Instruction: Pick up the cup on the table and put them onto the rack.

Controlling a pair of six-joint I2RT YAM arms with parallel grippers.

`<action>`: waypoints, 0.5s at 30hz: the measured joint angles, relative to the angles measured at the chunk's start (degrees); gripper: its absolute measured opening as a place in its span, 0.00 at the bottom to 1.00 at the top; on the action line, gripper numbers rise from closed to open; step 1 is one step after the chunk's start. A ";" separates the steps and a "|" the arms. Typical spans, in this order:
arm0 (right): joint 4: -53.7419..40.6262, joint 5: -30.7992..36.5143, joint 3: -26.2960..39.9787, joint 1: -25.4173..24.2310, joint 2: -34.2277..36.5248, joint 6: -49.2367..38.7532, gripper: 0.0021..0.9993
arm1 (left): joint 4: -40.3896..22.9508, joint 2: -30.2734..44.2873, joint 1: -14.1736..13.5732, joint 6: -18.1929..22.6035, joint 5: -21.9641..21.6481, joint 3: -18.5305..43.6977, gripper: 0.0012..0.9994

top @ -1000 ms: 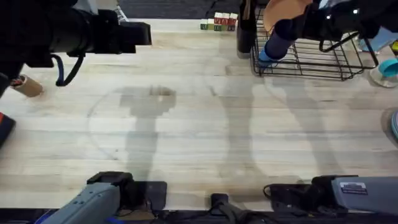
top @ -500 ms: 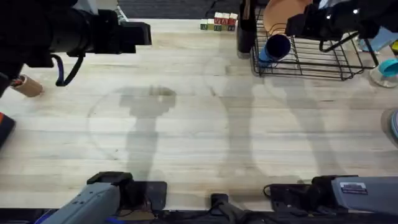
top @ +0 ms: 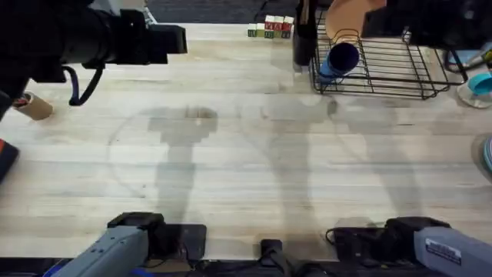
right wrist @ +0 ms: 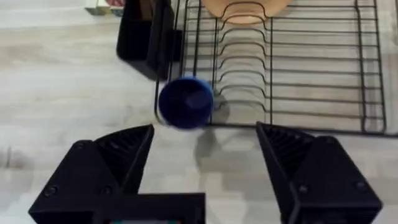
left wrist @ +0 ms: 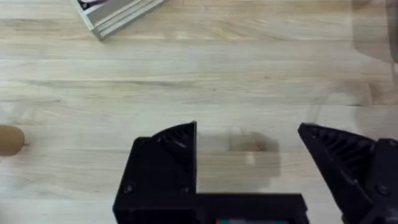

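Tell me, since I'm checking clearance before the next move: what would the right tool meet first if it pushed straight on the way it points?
Probably the blue cup, lying on its side at the corner of the rack. The right tool is open and the cup sits ahead, slightly off-centre; depth is unclear, so the table might come first.

Right tool: in overhead it's a dark blur cut by the top edge over the rack [top: 400, 69], fingers unreadable there. Orange plate [top: 350, 19] in the rack cut by the top edge, also cropped in the right wrist view. Small blocks [top: 269, 29] at the worktop's far edge, print too small to read. Teal items [top: 480, 83] at the right edge cropped, type unclear. Brown object [top: 32, 106] at the left partly under the left arm. Blue cup [right wrist: 185, 102] blurred in the right wrist view.
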 joint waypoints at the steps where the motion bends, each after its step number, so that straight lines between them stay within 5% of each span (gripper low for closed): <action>1: -1.42 0.00 0.00 0.00 -1.36 -0.09 0.99 | 0.17 -0.23 0.00 0.00 0.02 0.00 0.99; 15: -10.89 0.00 0.00 0.00 -12.97 -0.88 0.99 | 0.83 -6.81 0.00 0.00 0.00 0.02 0.99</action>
